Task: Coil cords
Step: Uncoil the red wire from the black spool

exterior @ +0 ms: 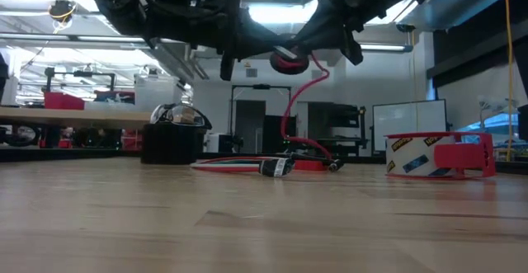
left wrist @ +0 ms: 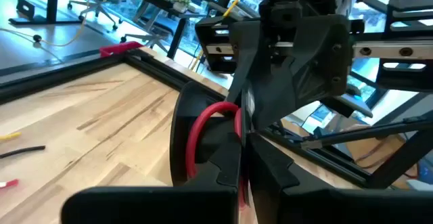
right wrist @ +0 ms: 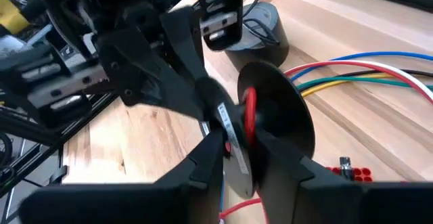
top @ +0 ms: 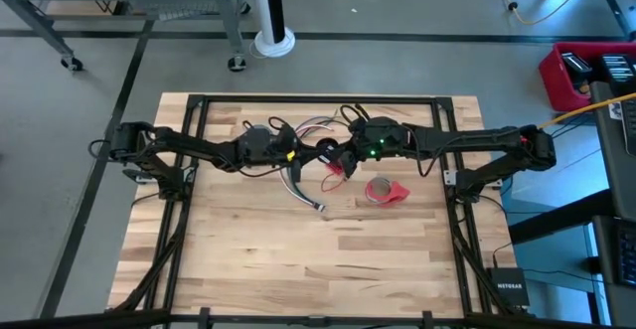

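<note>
Both grippers meet over the back middle of the table in the high view: left gripper point(top: 310, 154) pinched tight, right gripper point(top: 336, 159) holding a small black-and-red coil point(top: 332, 160), with the long wire bundle point(top: 304, 192) trailing toward the front and a red tape roll point(top: 386, 191) just right of it. Low view has the coil point(exterior: 287, 62) hanging in the air, its red cord point(exterior: 290, 112) drooping to the wood. Left wrist view shows red cord looped on a black spool point(left wrist: 203, 139). Right wrist view shows fingers point(right wrist: 206, 158) either side of the spool point(right wrist: 274, 119)

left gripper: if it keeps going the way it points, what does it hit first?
Most likely the right gripper: the left gripper points across the table at it, with the red cord between them. Depth is unclear.
</note>
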`<state>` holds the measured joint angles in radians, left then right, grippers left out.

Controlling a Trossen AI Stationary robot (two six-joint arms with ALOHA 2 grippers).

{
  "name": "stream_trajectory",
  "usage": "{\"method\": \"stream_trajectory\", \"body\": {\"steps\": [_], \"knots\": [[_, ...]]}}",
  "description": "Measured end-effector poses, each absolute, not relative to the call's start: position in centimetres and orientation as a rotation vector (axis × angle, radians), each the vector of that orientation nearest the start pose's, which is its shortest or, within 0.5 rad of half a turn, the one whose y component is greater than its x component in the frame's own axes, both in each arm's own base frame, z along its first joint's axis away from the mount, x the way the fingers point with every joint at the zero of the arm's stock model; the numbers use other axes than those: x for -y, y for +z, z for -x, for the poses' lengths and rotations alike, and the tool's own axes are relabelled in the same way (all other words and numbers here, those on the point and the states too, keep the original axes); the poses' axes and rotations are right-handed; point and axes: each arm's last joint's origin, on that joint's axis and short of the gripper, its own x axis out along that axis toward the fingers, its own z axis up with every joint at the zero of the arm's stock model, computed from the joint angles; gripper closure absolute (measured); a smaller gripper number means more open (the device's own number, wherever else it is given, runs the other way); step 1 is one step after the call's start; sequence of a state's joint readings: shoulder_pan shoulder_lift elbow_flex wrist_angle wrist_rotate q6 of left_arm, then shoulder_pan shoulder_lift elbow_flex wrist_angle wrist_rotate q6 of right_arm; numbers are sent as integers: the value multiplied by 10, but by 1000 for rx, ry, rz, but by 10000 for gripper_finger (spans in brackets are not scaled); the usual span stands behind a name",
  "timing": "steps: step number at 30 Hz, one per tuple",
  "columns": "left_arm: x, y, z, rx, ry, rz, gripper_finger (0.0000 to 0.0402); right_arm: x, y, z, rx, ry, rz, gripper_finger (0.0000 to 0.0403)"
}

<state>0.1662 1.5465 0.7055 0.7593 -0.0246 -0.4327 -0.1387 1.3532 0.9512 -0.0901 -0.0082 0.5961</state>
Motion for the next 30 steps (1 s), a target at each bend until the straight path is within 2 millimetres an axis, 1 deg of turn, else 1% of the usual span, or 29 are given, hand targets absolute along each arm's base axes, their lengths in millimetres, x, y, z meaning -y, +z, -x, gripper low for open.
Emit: {"method": "stream_trajectory", "body": {"steps": [4,7,10,11,13,16,26,30], "knots": [[-61,229,-305,5,240,407,398,41,284,-281,-434,-365,-594,314],[-66,239,-293,17,272,385,399,41,296,-264,-415,-443,-572,313],[-69,246,-283,1,318,384,399,39,308,-250,-386,-426,-620,312],[-69,250,-280,6,322,380,400,38,309,-248,-386,-414,-638,312],[-69,256,-276,27,320,364,400,37,311,-247,-382,-394,-662,311],[-67,260,-274,38,313,363,400,37,306,-251,-406,-388,-668,311],[-57,260,-277,32,260,385,401,38,276,-274,-551,-354,-691,311],[-57,259,-277,28,261,389,401,38,272,-277,-571,-334,-730,311]]}}
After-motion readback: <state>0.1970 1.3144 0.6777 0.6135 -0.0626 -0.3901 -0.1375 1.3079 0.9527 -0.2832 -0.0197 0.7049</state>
